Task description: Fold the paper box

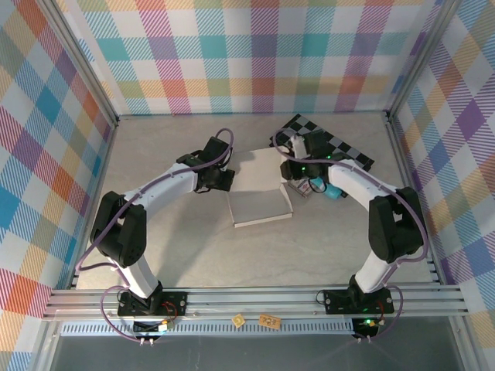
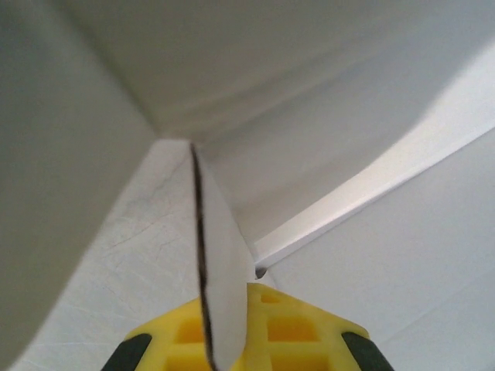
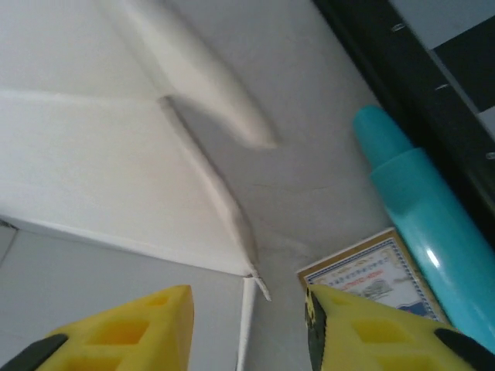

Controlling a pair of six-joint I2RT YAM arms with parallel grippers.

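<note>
Folding up the walls looks to be the step in hand: the box (image 1: pixel 261 205) is lying just left of the board (image 1: pixel 332 147), partly raised. The left gripper (image 2: pixel 224 340) is pinching a flap (image 2: pixel 224 270) on the side away from the board. The right gripper (image 3: pixel 247 325), on the side toward the board, is standing half-wide astride a wall edge, gripping nothing. Next, I judge, it is needing to close there and crease upward.
</note>
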